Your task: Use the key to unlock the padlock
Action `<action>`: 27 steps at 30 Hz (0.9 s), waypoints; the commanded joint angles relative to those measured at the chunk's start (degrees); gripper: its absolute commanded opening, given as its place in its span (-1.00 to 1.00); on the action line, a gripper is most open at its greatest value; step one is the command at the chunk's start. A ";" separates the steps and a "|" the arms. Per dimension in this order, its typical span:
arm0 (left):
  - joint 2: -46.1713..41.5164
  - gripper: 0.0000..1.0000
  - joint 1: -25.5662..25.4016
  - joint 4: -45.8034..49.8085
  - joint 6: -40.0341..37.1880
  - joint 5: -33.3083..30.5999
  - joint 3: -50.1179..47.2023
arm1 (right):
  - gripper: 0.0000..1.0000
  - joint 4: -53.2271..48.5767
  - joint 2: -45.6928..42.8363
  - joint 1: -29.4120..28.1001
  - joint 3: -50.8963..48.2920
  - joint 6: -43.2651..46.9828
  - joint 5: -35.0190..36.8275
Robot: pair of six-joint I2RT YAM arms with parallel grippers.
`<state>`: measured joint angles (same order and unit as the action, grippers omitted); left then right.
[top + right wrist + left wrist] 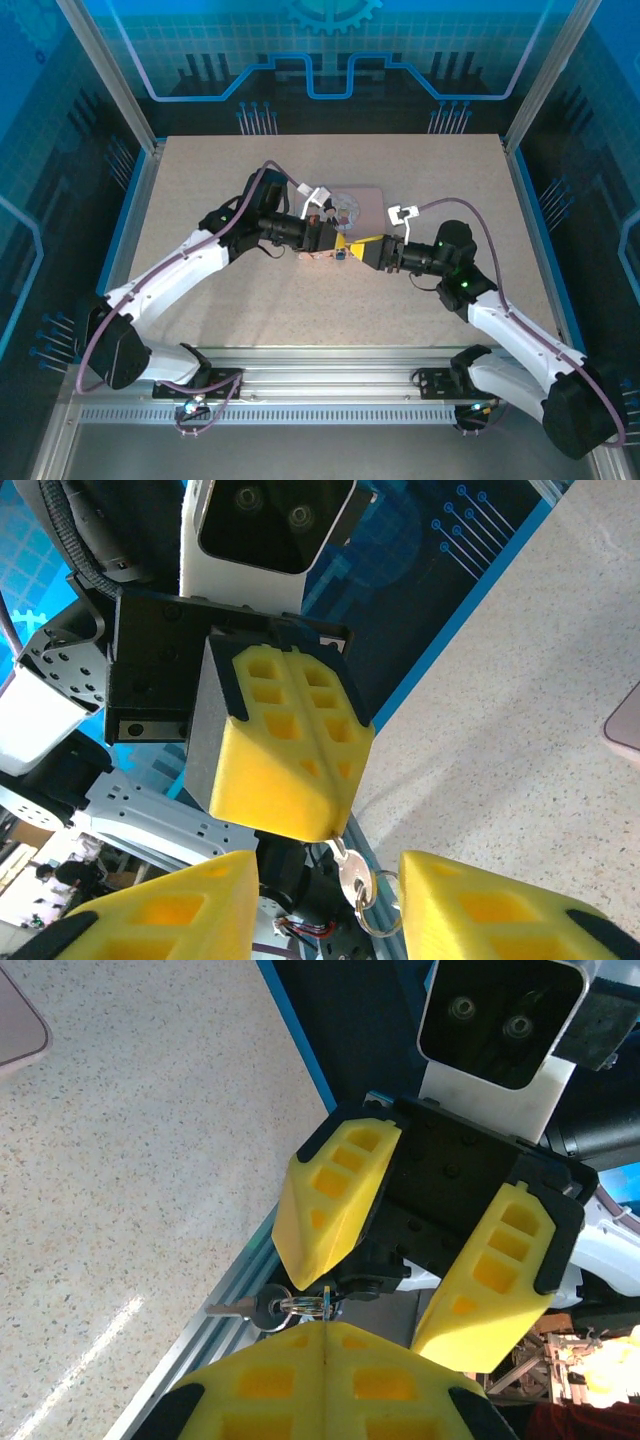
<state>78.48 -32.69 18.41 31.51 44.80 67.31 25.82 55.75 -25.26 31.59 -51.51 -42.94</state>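
Now the left gripper (333, 830), clenched on the key (350, 877) just beneath its tips, faces the released right gripper (370, 1310); insertion looks pending, needing fine alignment with the hard-to-discern padlock.

Robotics lab, inside a test cell: the left arm (180, 270) and right arm (510, 325) are bolted to a slotted aluminium rail (330, 385) at the near edge of a speckled table (300, 310). The table is fenced by aluminium posts (110, 75) and blue panels (330, 60) printed with circuit traces and a gear (more exhibition backdrop than bare wall). Beyond the cell, a wrist camera catches workshop clutter (560, 1360), blurred.
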 commanded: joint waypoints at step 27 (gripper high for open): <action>-3.78 -1.00 -0.61 -4.61 0.80 3.12 -2.04 | -1.00 -2.42 -1.91 -2.79 2.75 5.48 -0.74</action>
<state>75.96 -32.80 16.23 31.57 46.37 66.15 23.70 54.72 -26.59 32.91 -48.12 -43.38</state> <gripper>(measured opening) 0.055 0.066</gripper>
